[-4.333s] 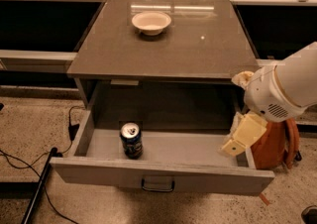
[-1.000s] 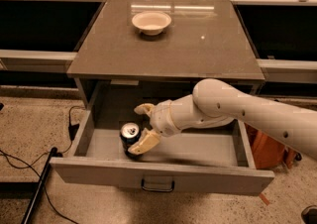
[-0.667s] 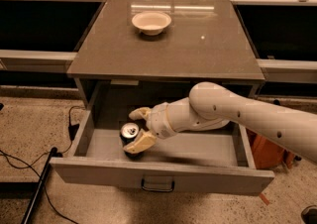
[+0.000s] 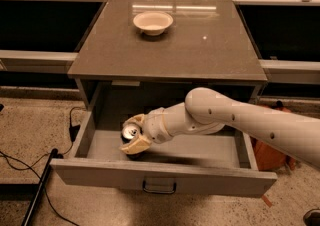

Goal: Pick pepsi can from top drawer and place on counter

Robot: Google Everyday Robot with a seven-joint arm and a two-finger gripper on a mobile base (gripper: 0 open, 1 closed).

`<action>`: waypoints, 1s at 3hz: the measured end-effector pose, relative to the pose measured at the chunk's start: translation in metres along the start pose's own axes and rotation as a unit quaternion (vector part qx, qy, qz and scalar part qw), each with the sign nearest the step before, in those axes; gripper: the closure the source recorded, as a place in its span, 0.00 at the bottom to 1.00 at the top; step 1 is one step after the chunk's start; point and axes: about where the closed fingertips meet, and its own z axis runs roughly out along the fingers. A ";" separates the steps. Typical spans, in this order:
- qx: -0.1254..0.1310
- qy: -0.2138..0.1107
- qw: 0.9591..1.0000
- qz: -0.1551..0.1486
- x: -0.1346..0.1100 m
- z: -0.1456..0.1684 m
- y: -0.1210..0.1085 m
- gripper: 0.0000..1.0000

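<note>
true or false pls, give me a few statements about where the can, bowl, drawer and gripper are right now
1. The pepsi can stands on the counter. False: it is inside the top drawer, near its left front.
2. The white bowl sits on the counter. True.
3. The gripper hangs over the white bowl. False: it is down in the top drawer, right at the pepsi can.
4. The top drawer is pulled open. True.
</note>
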 end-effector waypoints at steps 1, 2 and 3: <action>-0.012 -0.006 1.000 0.005 0.000 0.007 0.002 0.45; -0.014 -0.007 1.000 0.005 -0.001 0.008 0.003 0.60; -0.006 -0.023 1.000 0.006 -0.010 0.000 -0.001 0.83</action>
